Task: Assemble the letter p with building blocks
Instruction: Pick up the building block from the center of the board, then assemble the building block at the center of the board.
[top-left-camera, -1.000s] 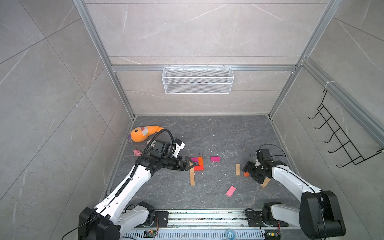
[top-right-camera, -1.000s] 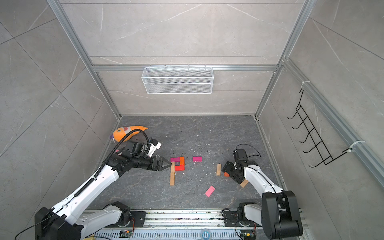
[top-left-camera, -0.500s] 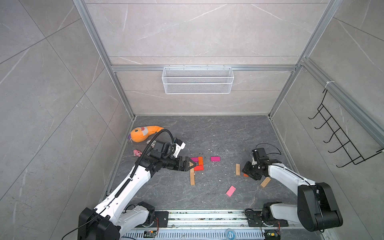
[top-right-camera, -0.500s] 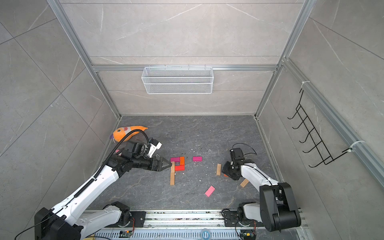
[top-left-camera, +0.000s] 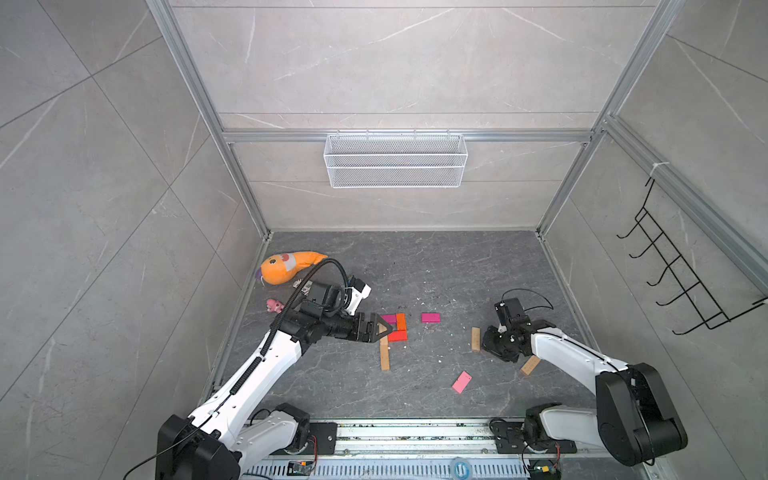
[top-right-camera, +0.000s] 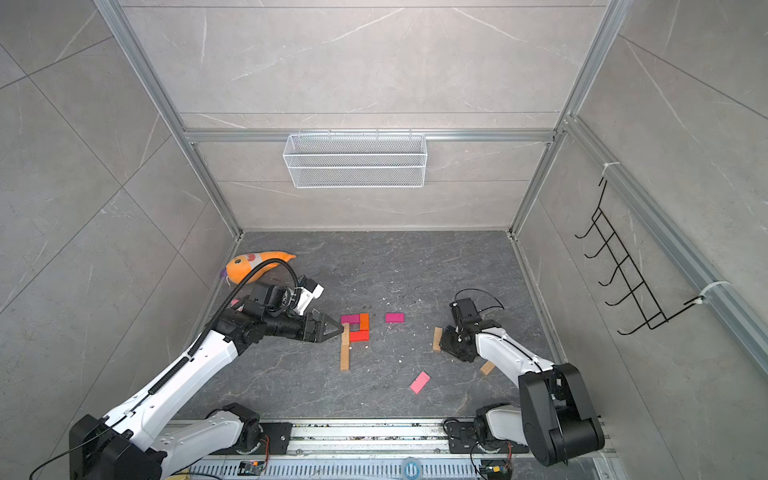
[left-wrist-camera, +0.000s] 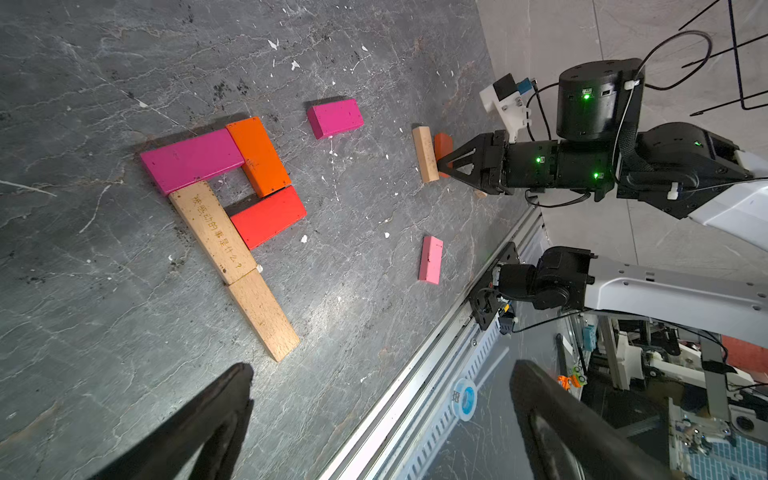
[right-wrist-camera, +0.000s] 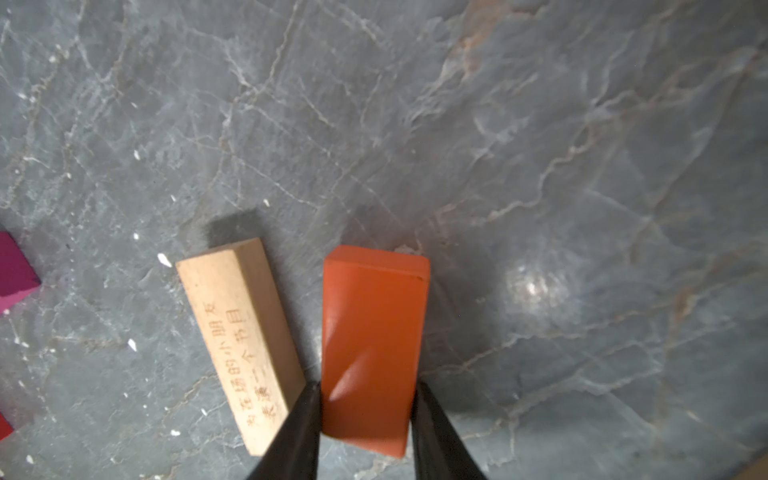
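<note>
Now right hand (right-wrist-camera: 365, 386) clamping orange brick (right-wrist-camera: 374, 324), left hand (left-wrist-camera: 382, 368) unmoved, still spread.

Top views: bright, even, diffuse overhead light is washing the back wall (top-left-camera: 395, 75) at 12 o'clock, w/ only faint arm shadows. Wrist views: a glare spot is blooming on the floor (right-wrist-camera: 536, 286) beside the orange brick (right-wrist-camera: 374, 332). The tan brick (right-wrist-camera: 232, 324) is casting a short shadow. The left gripper (left-wrist-camera: 382, 368) fingers (left-wrist-camera: 199, 428) are showing dark and out of focus.
</note>
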